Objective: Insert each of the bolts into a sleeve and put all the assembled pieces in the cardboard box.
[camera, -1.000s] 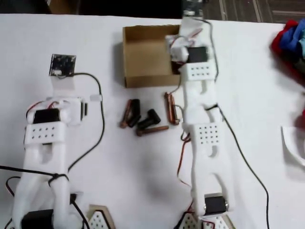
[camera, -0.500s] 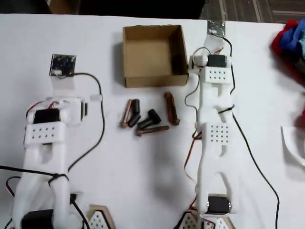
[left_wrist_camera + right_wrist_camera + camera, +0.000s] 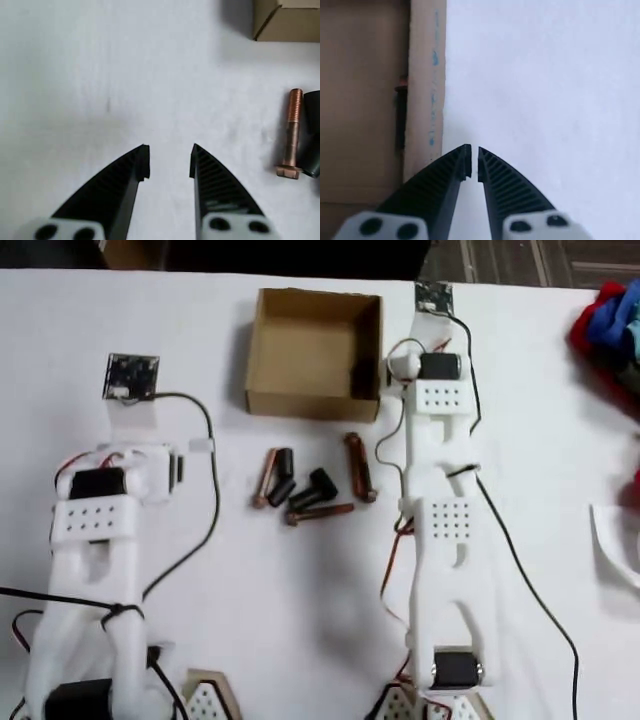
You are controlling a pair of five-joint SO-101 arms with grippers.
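Two claws, both empty. Left gripper (image 3: pixel 167 160) is partly open, well left of the cardboard box (image 3: pixel 310 403). Bolts (image 3: pixel 264 478) and sleeves (image 3: pixel 314 488) lie loose just in front of the box. They look rigid, smooth and likely to roll, so pinch mid-shank. Right gripper (image 3: pixel 474 162) is nearly pressed together, beside the box's right wall.
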